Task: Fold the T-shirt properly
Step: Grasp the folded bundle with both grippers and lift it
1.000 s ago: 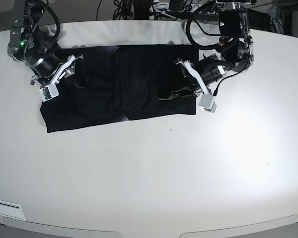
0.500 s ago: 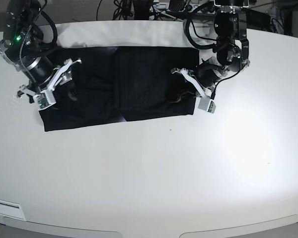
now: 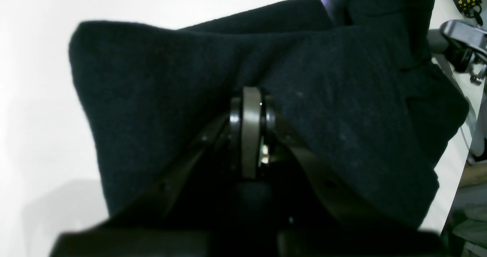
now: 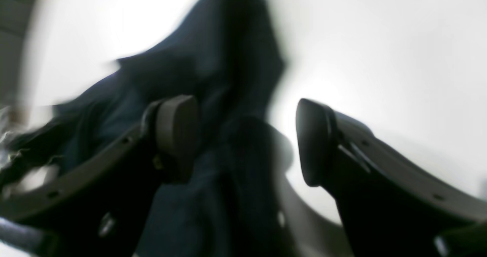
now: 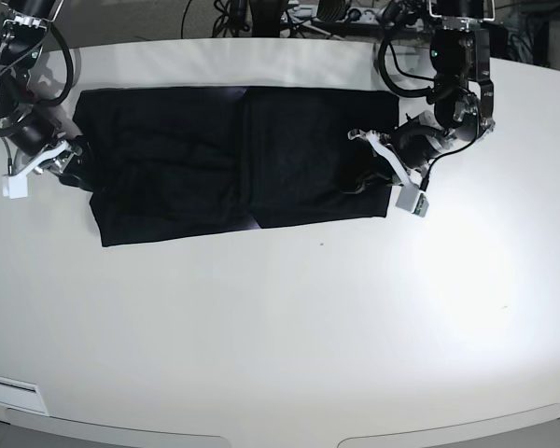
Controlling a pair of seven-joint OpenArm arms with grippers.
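Lying flat: black cloth T-shirt (image 5: 233,159)

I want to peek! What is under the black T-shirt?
Only the white table shows around the T-shirt. What lies beneath is covered by cloth, so it cannot be seen.

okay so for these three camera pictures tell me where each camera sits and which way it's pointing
Base: high in front of the table, looking down at the T-shirt spread flat; both arms show.
Left wrist: on the left arm, facing along the left tool, shut on bunched black cloth.
Right wrist: on the right arm, blurred, facing past the open right tool at the shirt's edge and bare table.
Shared: all three show the T-shirt; the base view also shows both tools.
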